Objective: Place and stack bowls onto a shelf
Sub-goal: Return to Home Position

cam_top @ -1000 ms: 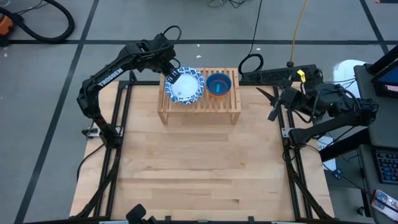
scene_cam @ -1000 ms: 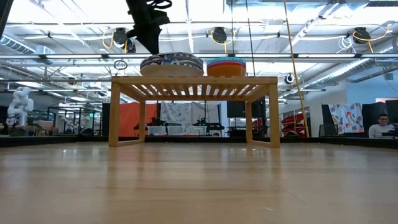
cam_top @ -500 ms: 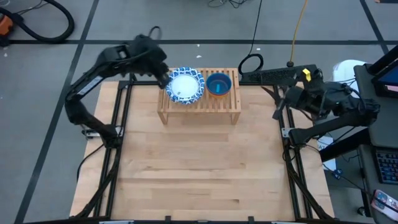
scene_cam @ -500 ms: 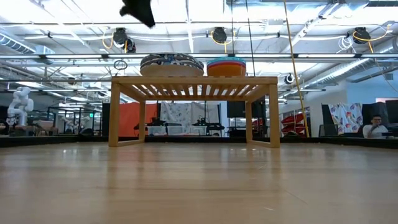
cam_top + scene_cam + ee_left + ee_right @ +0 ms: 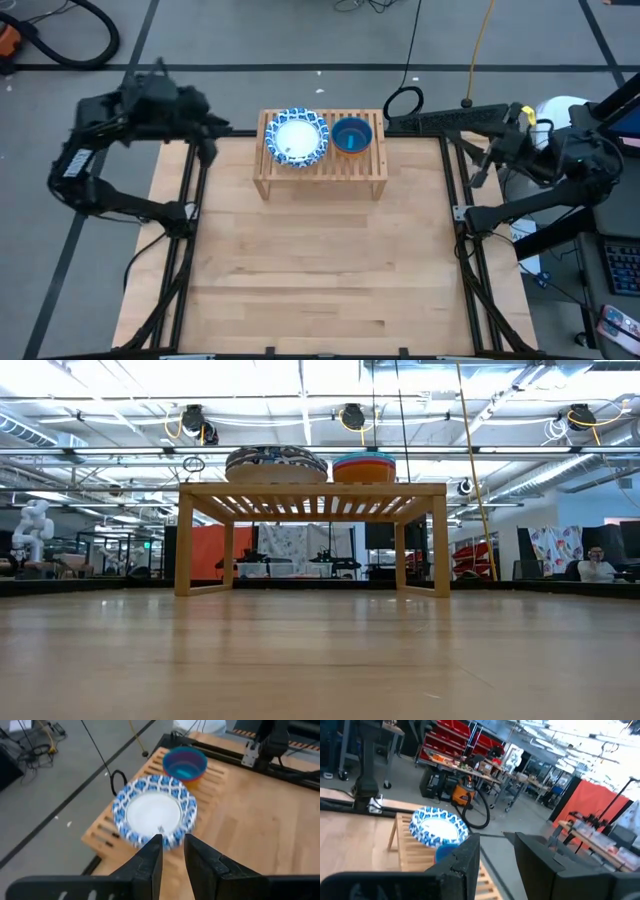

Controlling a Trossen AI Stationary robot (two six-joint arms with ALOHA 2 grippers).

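The fingers (image 5: 149,865) of the left gripper (image 5: 173,840) are seen slightly apart with nothing between them, and those of the right gripper (image 5: 496,840) are likewise parted and empty. The left gripper is held by the corner of the bench (image 5: 320,270) nearest the left end of the shelf (image 5: 320,172), aimed toward it but well apart from it. The right gripper is held over the bench's right edge, also well apart. Two stacks are set side by side on the shelf's slatted top. The patterned bowls (image 5: 297,138) are nested on the left. The small bowls (image 5: 352,136) are on the right, teal uppermost, with warmer-coloured rims showing beneath it in the low view. Whether the stacks touch cannot be told. The stacking is judged done, with only the parking of the arms left. The bowls are judged light and stiff, the patterned ones thin-walled and easily shoved. Any further hold would best be taken on a rim, one finger inside and one outside. The bowl would then be lifted straight up so that the one beneath is not dragged along.
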